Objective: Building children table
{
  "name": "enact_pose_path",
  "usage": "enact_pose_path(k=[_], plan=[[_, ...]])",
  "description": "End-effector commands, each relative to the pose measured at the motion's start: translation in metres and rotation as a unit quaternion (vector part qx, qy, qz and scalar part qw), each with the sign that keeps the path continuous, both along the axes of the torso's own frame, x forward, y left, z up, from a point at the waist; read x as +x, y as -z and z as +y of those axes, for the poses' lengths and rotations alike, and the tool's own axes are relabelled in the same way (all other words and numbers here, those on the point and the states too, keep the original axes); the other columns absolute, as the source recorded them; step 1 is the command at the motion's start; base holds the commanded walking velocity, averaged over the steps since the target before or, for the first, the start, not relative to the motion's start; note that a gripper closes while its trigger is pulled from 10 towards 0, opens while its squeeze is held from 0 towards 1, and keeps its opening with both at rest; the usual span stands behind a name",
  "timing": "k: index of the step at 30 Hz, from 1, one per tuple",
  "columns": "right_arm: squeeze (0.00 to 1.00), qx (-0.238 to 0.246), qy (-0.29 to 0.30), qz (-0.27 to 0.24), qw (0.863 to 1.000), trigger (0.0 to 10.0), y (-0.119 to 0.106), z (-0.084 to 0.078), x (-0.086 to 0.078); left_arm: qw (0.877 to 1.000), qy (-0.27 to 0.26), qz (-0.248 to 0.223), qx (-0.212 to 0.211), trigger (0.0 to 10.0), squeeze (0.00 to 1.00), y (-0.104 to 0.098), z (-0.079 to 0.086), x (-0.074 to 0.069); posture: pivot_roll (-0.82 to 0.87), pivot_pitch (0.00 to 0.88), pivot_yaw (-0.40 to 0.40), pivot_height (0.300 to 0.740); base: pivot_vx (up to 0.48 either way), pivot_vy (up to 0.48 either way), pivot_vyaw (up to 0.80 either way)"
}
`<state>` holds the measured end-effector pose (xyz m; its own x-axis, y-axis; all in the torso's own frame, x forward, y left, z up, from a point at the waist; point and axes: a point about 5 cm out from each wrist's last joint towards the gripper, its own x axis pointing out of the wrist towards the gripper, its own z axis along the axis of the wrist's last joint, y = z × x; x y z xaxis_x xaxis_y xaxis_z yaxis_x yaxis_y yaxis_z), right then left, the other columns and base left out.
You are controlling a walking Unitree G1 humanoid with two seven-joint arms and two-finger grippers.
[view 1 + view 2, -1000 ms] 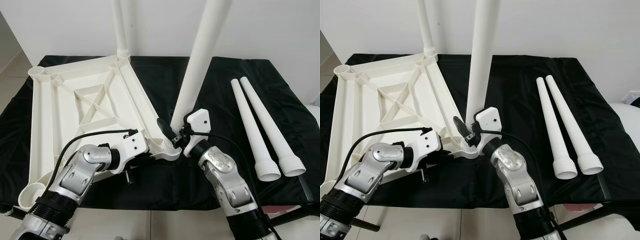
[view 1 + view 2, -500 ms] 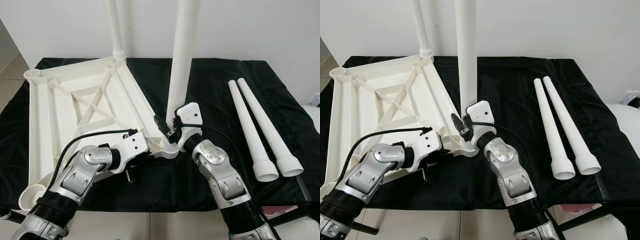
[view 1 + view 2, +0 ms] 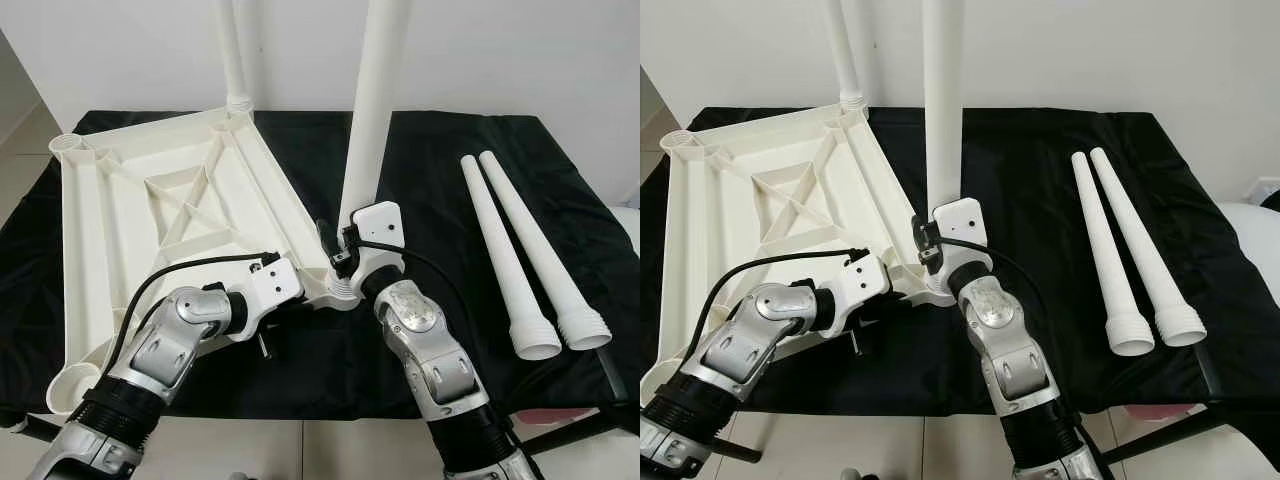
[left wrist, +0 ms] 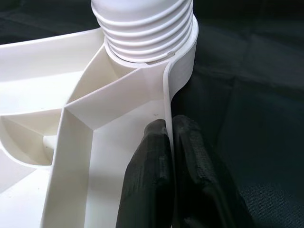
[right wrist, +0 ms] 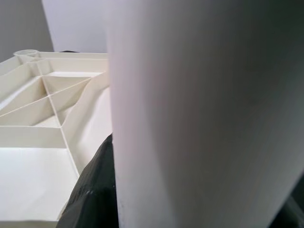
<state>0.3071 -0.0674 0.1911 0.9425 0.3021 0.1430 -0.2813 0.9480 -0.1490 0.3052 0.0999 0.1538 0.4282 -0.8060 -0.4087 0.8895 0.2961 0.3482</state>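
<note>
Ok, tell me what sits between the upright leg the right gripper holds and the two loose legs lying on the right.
Nothing: only bare black cloth lies between the upright leg and the loose legs, seen in both eye views.

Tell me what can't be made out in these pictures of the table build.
- Tops of both standing legs: cut off by the head views' upper edge.
- Right gripper: its far finger is hidden behind the leg; the right wrist view is blocked by the leg up close.
- How deep the leg's thread sits in the tabletop socket: hidden by the socket wall, left wrist view.
</note>
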Motion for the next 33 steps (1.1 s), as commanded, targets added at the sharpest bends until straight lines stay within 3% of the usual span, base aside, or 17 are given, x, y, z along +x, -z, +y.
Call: enact_pose_path(k=[1,9,22,23,24,31,32,33], plan=[[0.00,-0.067,0.138,0.158,0.975,10.0,0.078,-0.044,-0.004,0.999,0.011,-0.016,-0.037,0.0,0.00,-0.014,-0.006,0.000,0.02,0.159,0.012,0.740,0.000,0.000,0.00],[0.00,-0.032,0.222,0.147,0.963,10.0,0.080,-0.049,-0.010,0.999,0.015,-0.017,-0.045,0.0,0.00,-0.015,-0.013,-0.001,0.02,0.154,0.012,0.740,0.000,0.000,0.00],[0.01,-0.022,0.242,0.143,0.959,10.0,0.076,-0.047,-0.007,0.999,0.007,-0.017,-0.040,0.0,0.00,-0.014,-0.012,0.001,0.02,0.156,0.010,0.740,0.000,0.000,0.00],[0.43,-0.022,0.240,0.137,0.961,10.0,0.075,-0.046,-0.006,0.999,0.005,-0.017,-0.040,0.0,0.00,-0.014,-0.011,0.001,0.02,0.156,0.010,0.740,0.000,0.000,0.00],[1.00,-0.020,0.236,0.130,0.963,10.0,0.073,-0.045,-0.006,0.999,0.005,-0.017,-0.040,0.0,0.00,-0.014,-0.011,0.001,0.02,0.157,0.009,0.740,0.000,0.000,0.00],[1.00,0.014,0.127,0.090,0.988,10.0,0.055,-0.026,-0.004,0.999,0.002,-0.017,-0.040,0.0,0.00,-0.014,-0.010,0.001,0.02,0.158,0.008,0.740,0.000,0.000,0.00],[0.00,0.022,0.093,0.082,0.992,10.0,0.050,-0.020,-0.005,0.999,0.002,-0.016,-0.040,0.0,0.00,-0.014,-0.010,0.001,0.02,0.158,0.008,0.740,0.000,0.000,0.00],[0.00,0.030,0.069,0.071,0.995,10.0,0.045,-0.016,-0.006,0.999,0.002,-0.016,-0.040,0.0,0.00,-0.014,-0.010,0.001,0.02,0.158,0.008,0.740,0.000,0.000,0.00]])
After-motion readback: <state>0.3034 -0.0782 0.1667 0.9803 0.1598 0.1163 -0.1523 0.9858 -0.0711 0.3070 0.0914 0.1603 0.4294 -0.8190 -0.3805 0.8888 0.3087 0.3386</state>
